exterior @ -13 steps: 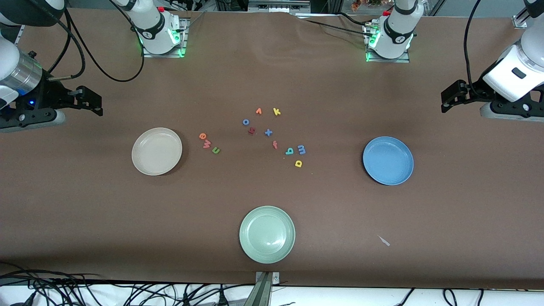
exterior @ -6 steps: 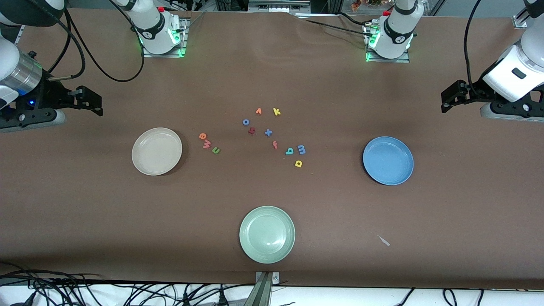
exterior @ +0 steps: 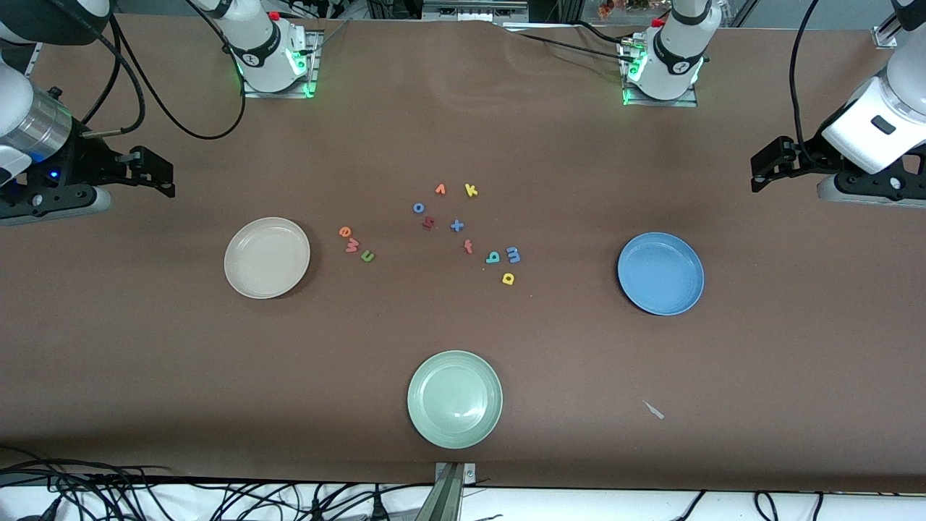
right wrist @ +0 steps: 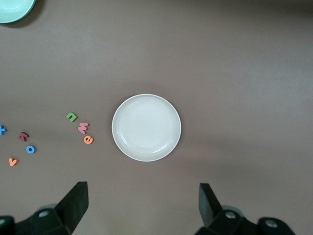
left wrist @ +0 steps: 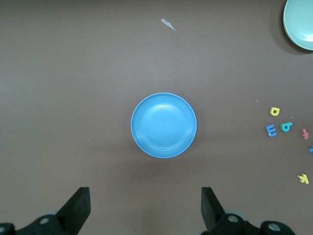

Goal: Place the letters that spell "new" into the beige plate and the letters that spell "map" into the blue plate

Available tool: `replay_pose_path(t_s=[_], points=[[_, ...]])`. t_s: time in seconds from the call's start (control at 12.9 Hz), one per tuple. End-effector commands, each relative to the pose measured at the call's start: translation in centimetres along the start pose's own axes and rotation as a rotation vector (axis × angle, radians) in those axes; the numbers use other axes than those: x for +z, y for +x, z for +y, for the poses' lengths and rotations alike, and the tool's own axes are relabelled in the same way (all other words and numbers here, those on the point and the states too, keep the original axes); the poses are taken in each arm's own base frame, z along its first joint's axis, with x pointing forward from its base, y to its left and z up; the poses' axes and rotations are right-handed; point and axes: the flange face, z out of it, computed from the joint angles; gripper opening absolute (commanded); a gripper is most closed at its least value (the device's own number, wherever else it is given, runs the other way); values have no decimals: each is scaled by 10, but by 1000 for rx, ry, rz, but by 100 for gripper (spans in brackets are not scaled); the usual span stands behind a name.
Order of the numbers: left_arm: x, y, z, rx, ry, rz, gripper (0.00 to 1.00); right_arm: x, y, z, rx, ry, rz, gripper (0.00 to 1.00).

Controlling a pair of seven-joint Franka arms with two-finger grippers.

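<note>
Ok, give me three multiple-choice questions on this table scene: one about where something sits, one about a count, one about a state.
1. Where does the tiny green foam letter n lie?
A. in the pale green plate
B. on the table beside the round beige plate
C. in the round blue plate

2. How many round plates are on the table?
A. two
B. three
C. four

3. What is in the blue plate?
A. nothing
B. the blue foam letter m
C. three letters

Answers: 1 B, the n lies on the brown table next to the red-pink w. 2 B, beige, blue and pale green plate. 3 A, its bowl shows bare in the left wrist view.
</note>
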Motion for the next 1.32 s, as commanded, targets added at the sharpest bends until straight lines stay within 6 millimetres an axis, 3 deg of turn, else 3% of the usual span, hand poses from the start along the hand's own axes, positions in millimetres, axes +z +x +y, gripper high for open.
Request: replay_pose_path(t_s=[0.0, 1.24], points=[[-6, 2, -1, -9, -15, -3, 100, -6, -1, 0, 12, -5, 9, 100], [-6, 2, -11, -27, -18, -3, 100, -4, -1, 2, 19, -3, 4, 100]])
